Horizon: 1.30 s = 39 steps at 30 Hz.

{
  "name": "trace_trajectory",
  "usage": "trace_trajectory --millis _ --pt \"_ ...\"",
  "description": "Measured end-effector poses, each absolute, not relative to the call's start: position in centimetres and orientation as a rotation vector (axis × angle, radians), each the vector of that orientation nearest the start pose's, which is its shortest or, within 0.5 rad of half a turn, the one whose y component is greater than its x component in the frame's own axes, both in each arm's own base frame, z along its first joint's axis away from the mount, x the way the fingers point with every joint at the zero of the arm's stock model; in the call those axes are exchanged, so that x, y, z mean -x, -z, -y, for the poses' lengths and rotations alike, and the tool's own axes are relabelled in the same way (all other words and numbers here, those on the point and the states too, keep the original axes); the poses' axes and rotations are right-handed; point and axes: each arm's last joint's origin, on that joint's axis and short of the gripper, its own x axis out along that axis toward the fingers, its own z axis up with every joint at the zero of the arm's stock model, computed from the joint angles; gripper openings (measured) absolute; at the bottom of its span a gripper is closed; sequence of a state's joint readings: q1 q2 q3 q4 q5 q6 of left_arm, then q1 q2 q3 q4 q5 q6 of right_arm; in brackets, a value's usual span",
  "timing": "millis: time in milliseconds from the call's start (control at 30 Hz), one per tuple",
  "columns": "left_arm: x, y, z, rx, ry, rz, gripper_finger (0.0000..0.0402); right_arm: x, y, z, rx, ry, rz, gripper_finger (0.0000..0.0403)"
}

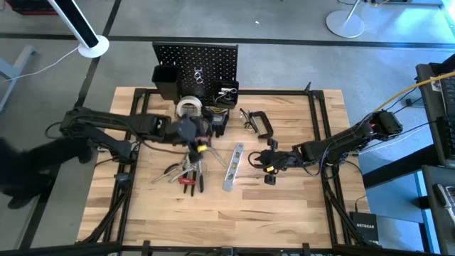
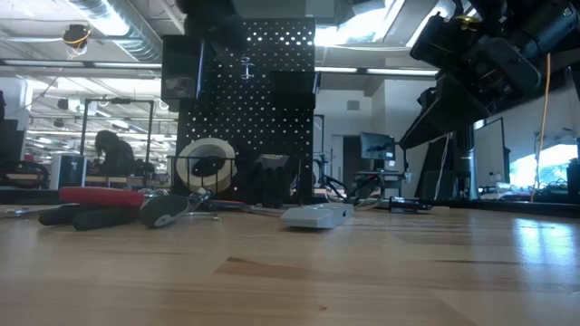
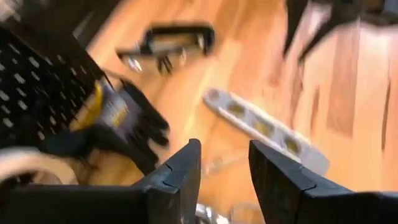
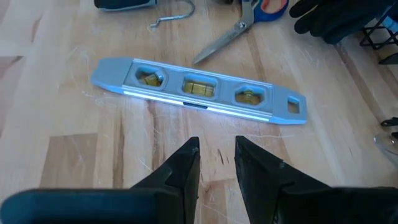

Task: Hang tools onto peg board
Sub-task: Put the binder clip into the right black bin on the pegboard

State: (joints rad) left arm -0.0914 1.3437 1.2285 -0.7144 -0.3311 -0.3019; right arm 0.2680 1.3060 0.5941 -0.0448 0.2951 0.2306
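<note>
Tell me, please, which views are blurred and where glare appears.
Left wrist view: motion blur smears the level bar and C-clamp. Right wrist view: sharp, with a bright glare strip along the level bar's edge. Low view: backlit, so the peg board is silhouetted.

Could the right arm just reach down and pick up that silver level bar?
Probably yes. The right gripper hangs just short of the level bar, fingers slightly apart and empty, with only bare wood between them. The scissors lie beyond the bar, not in the way.
</note>
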Motion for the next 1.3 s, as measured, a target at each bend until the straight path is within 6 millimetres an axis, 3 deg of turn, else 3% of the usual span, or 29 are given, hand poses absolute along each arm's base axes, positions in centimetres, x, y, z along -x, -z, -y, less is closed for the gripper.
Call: trace_trajectory --millis 367,700,1000,1300 --pt "-28.4 -28.6 4.4 0.100 -0.319 -0.992 0.0123 -23.8 -17.8 -5.7 -0.010 0.109 -0.719 0.0101" --pt "-30.1 -23.3 5.8 0.096 -0.267 -1.282 0.0123 -23.8 -17.8 -5.7 -0.008 0.109 -0.723 0.0101" --pt "-29.4 -18.8 4.9 0.138 -0.251 -1.416 0.0123 -23.8 -17.8 -5.7 -0.008 0.110 -0.725 0.0101" --pt "-29.0 -17.1 3.9 0.139 -0.196 -1.409 0.0123 -23.8 -17.8 -5.7 -0.008 0.110 -0.725 0.0101"
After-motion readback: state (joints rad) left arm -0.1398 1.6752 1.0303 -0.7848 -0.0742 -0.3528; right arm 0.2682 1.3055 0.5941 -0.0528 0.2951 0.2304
